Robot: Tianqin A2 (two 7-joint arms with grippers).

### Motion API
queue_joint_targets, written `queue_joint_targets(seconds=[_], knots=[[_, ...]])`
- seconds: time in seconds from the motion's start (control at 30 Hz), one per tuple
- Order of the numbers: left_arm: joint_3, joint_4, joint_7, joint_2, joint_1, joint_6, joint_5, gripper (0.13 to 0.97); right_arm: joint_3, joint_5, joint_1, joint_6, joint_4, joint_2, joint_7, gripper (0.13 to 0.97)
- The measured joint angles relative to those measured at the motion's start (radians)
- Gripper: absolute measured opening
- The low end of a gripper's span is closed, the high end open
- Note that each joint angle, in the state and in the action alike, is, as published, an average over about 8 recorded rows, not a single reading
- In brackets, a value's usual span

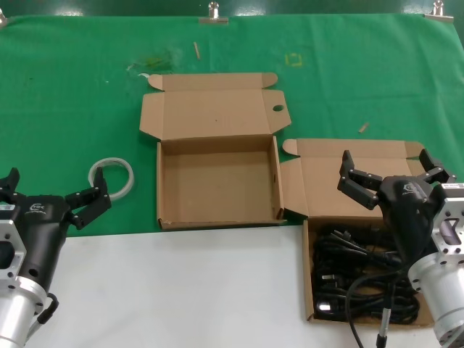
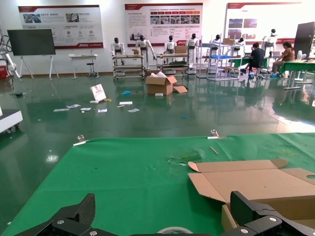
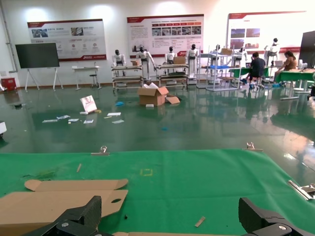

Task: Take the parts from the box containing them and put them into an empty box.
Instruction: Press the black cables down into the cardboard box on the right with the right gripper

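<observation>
From the head view, two brown boxes sit open on the table. The empty box point(image 1: 217, 181) is in the middle. The box with cables point(image 1: 312, 290) is at the right, and the black cables point(image 1: 348, 275) lie piled inside it. The right gripper point(image 1: 391, 174) hangs just above that box with its fingers spread wide, holding nothing. The left gripper point(image 1: 54, 192) waits far off at the left, also spread wide, near a ring of tape point(image 1: 112, 176). In the left wrist view, the empty box's lid point(image 2: 256, 182) shows past the open fingers point(image 2: 256, 209). In the right wrist view, that lid point(image 3: 59, 201) lies beyond the open fingers point(image 3: 86, 214).
</observation>
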Motion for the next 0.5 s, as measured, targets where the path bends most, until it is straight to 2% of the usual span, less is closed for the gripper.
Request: queue_joint_targets(seconds=[0.5], knots=[[0.0, 0.0, 0.0, 0.0, 0.0, 0.0, 0.0, 0.965, 0.0, 0.0, 0.0, 0.0, 0.0, 0.0, 0.0, 0.966]])
